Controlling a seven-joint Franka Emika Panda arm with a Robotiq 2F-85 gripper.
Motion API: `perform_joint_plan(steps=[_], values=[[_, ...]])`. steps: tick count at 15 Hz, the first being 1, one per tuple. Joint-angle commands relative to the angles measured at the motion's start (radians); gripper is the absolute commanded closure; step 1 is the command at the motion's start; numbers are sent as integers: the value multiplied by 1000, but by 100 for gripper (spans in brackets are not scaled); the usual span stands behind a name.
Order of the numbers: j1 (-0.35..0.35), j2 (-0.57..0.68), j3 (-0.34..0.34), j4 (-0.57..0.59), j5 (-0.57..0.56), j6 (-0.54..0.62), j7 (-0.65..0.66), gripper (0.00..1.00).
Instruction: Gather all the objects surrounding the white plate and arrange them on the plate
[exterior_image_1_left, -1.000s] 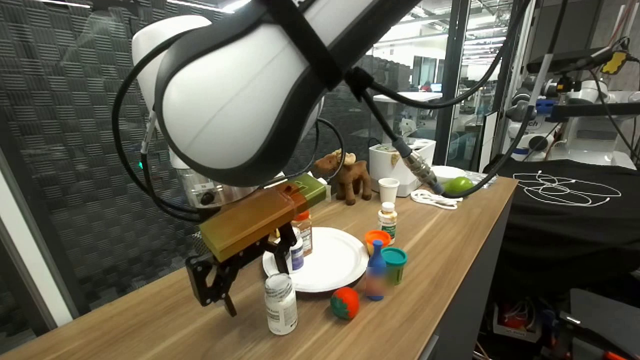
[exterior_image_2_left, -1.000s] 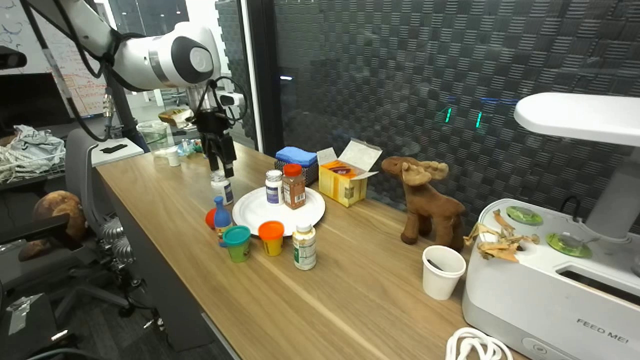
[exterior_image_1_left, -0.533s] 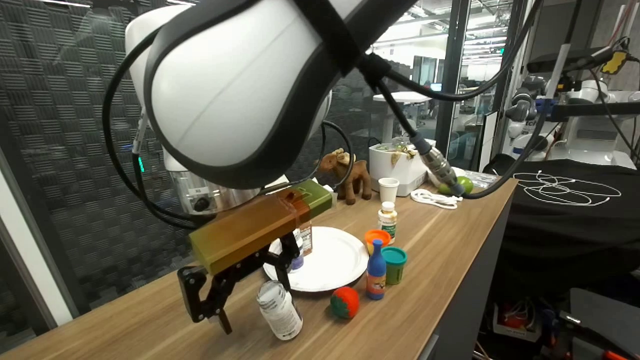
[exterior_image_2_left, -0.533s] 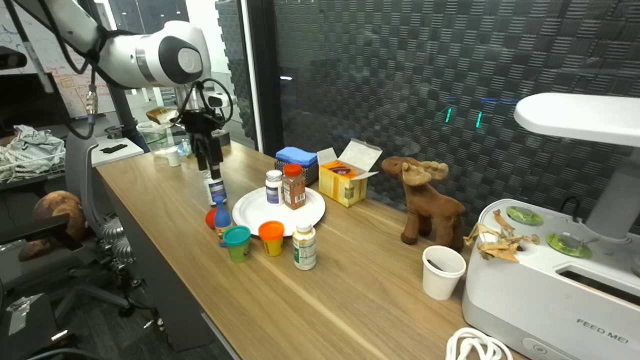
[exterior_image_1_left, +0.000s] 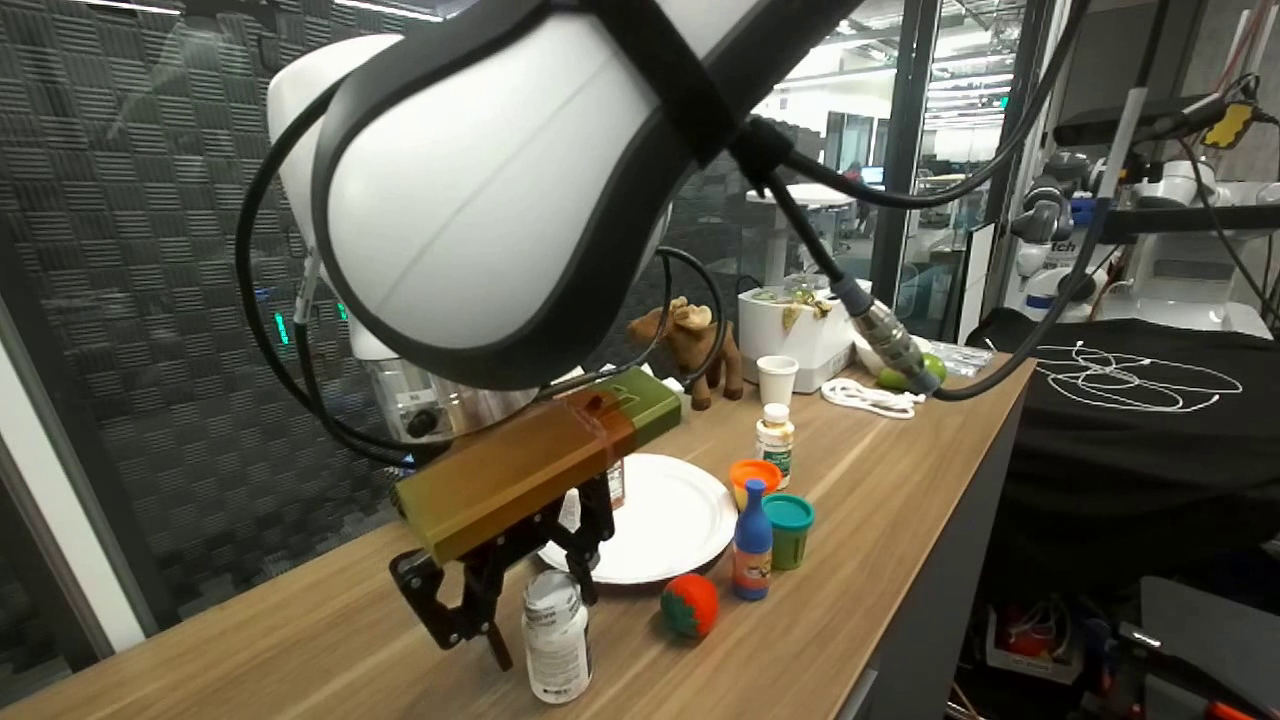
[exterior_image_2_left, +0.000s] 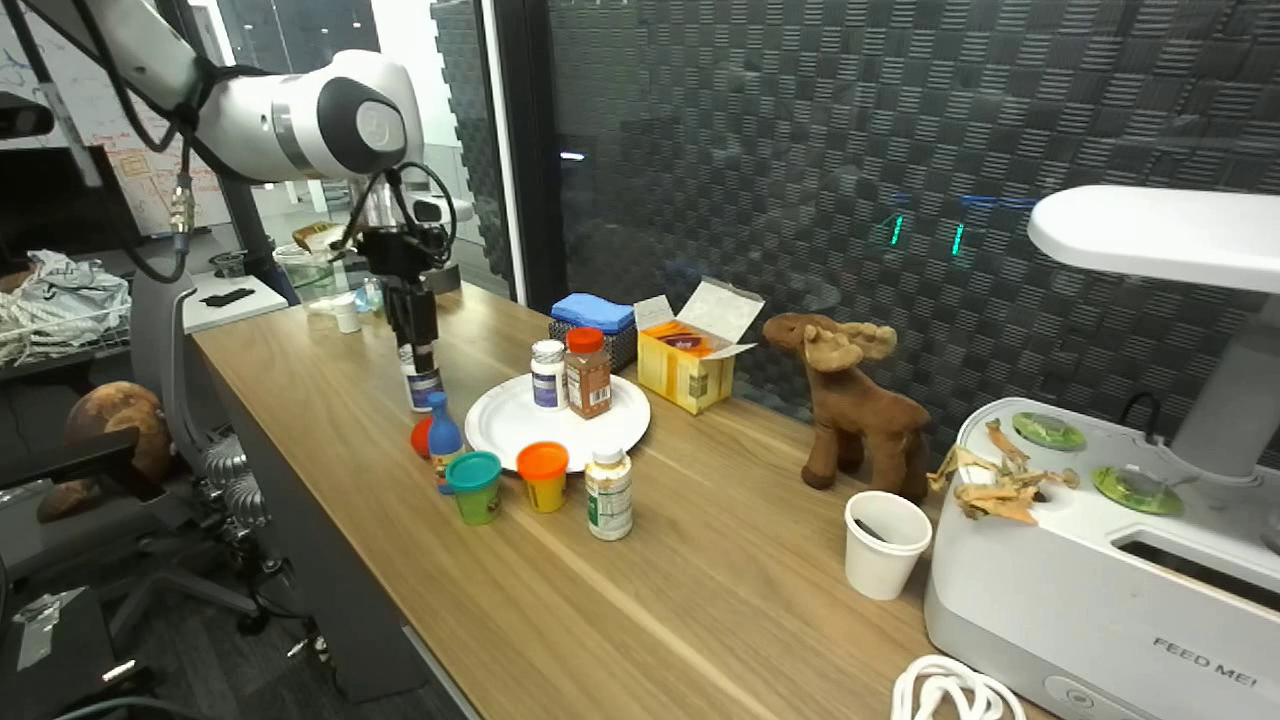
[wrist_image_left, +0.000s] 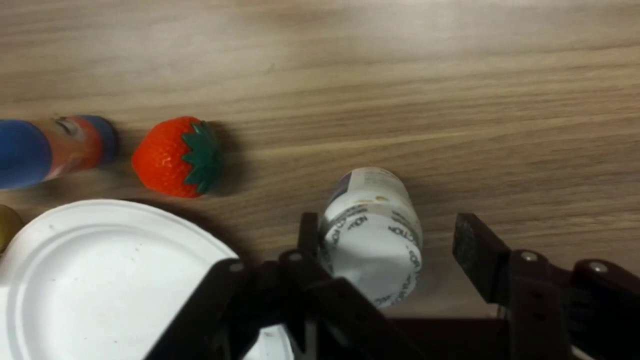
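1. My gripper (wrist_image_left: 390, 241) points down with its jaws well parted, one on each side of a white pill bottle (exterior_image_1_left: 558, 652) that stands on the bench (exterior_image_2_left: 650, 600).
2. In the wrist view, my jaw on the plate's side is right beside that bottle; I cannot tell whether it touches. A gap shows between the bottle and my opposite jaw, so I have no grip on it.
3. The white plate (exterior_image_2_left: 503, 420) lies near this bottle, a strip of bench showing between them. Two things stand upright on it, close together: a second white bottle (exterior_image_2_left: 548, 378) with a purple label, and a brown bottle (exterior_image_2_left: 588, 383) with an orange-red cap.
4. A red strawberry (wrist_image_left: 167, 159) with green leaves rests on the bench just beside the plate, between my bottle and an upright blue bottle (exterior_image_1_left: 752, 548).
5. Next to the blue bottle I see a teal-lidded tub (exterior_image_1_left: 789, 540), then an orange-lidded tub (exterior_image_2_left: 545, 482) close by the plate's rim, then a white-capped bottle (exterior_image_2_left: 609, 497), all on the bench.
6. In an exterior view, an open yellow carton (exterior_image_2_left: 690, 372) sits behind the plate; farther along stand a brown toy moose (exterior_image_2_left: 850, 400) and a paper cup (exterior_image_2_left: 885, 555).
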Motion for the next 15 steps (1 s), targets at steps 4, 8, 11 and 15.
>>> perform_joint_plan(steps=[4,8,11,15], values=[[1,-44,-20,-30,9,-13,77,73],[4,-94,-41,-52,-18,-16,133,73],[8,-141,-45,-87,-32,-2,215,73],[-11,-194,-36,-154,-33,18,285,73]])
